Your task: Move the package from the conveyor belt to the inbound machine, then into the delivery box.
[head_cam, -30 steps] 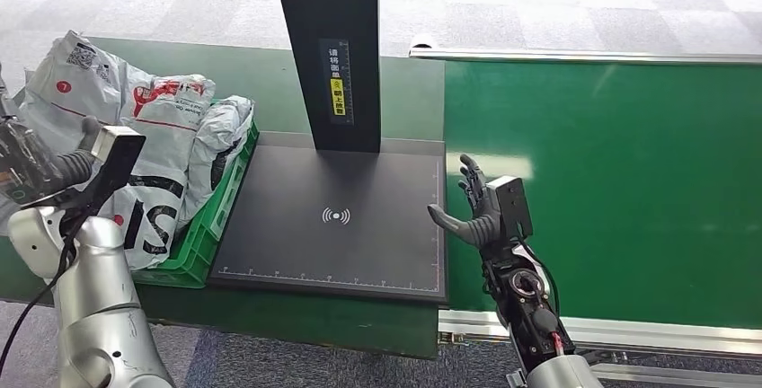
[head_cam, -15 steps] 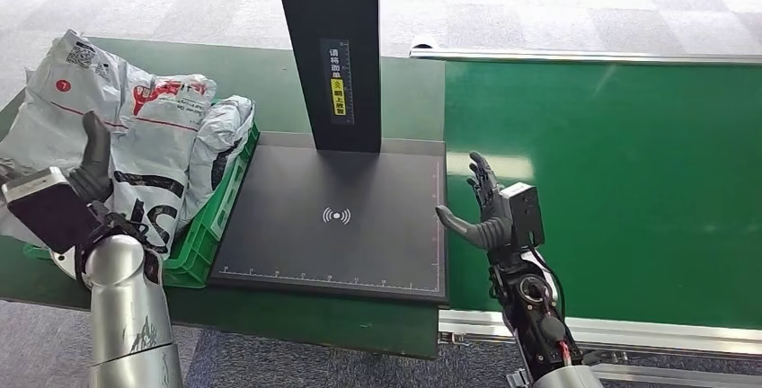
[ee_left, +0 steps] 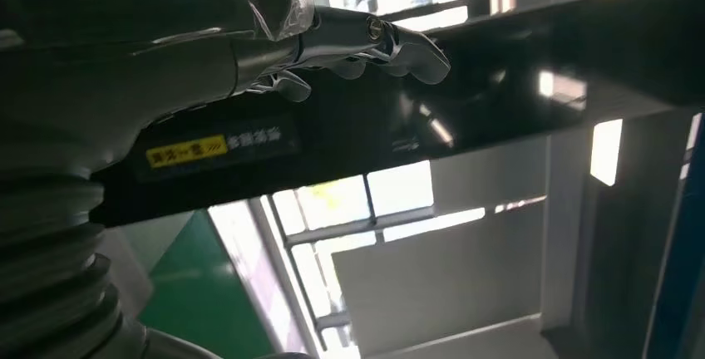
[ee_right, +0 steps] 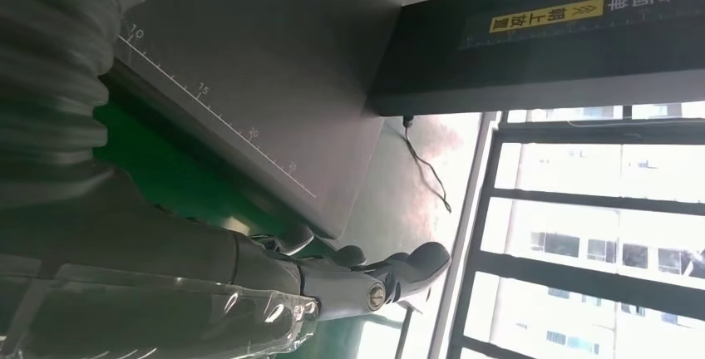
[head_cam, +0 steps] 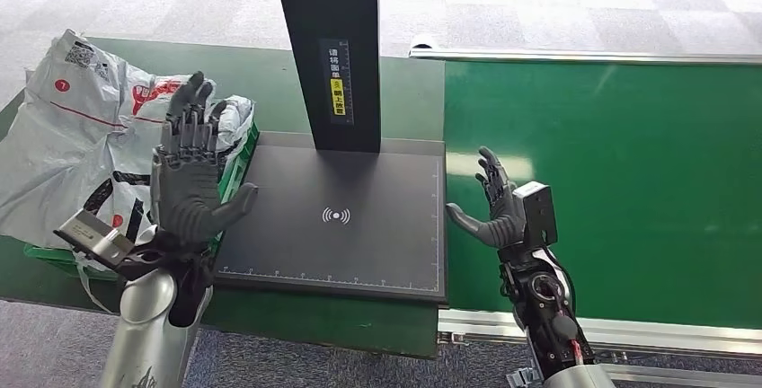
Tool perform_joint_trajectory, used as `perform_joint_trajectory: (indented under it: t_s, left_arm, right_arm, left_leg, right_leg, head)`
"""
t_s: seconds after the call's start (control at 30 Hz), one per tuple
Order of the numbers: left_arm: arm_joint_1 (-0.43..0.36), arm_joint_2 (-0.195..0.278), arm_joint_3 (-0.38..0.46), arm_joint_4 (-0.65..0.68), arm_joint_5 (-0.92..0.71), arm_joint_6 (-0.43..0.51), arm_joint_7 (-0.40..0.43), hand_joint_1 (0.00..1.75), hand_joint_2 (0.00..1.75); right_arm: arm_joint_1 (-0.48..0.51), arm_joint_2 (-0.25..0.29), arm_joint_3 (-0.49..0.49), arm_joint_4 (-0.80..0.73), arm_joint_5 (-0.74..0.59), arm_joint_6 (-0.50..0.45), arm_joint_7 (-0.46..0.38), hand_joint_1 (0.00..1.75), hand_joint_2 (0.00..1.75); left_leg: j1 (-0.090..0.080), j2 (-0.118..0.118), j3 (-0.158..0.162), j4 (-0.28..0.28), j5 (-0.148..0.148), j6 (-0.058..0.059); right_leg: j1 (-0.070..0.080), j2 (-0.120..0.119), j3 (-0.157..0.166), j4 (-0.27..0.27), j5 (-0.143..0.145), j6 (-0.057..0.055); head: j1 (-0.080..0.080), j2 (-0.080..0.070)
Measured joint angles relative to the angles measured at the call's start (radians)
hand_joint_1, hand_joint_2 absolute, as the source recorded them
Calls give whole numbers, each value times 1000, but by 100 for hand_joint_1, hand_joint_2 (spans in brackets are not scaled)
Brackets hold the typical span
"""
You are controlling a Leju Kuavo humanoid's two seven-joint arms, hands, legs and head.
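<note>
Left hand (head_cam: 190, 181) risen, green belt (head_cam: 611, 181)

The left hand (head_cam: 190, 177) is raised at about 8 o'clock in the head view, fingers spread and pointing to 12, holding nothing. The right hand (head_cam: 493, 208) at 4 o'clock stands upright too, fingers apart, thumb toward 9.

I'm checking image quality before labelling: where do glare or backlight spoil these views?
Head view: evenly lit, with one bright patch on the green belt beside the right hand. Left wrist view: bright windows behind leave the left hand dark, and the black post mirrors lights. Right wrist view: the window is washed out.
</note>
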Motion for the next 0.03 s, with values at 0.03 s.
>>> perform_joint_trajectory:
  t_s: [0.03]
  left_arm:
    - [-1,2,-4,9,6,-19,15,0,175]
  right_arm:
    - [-1,0,0,1,1,2,0,0,175]
  left_leg:
    - [0,0,0,0,0,0]
  right_leg:
    - [0,0,0,0,0,0]
  head:
    - [0,0]
